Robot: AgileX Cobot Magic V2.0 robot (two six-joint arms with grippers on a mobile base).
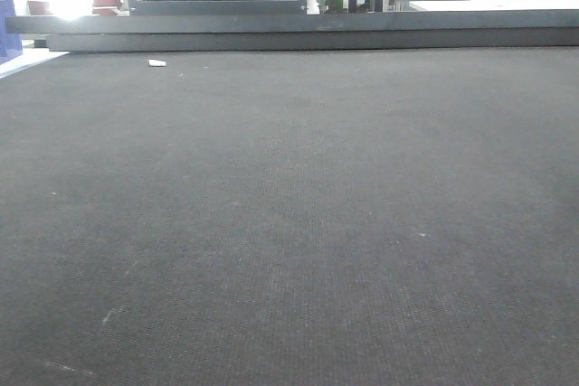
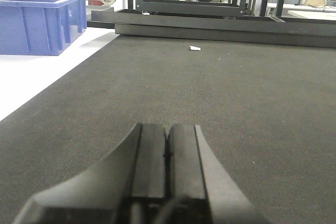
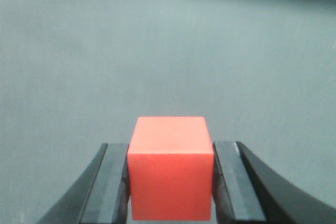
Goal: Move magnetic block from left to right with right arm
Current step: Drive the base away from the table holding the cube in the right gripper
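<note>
one small matte red cube (image 3: 170, 182) clamped between black right gripper (image 3: 170, 153) pads; black left gripper (image 2: 168, 129) closed, empty, above dark grey mat (image 2: 252, 103).

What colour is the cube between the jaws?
The magnetic block is plain red, best seen in the right wrist view.

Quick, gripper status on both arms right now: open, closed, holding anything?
Left gripper: closed, nothing in it.
Right gripper: closed on the red cube.
</note>
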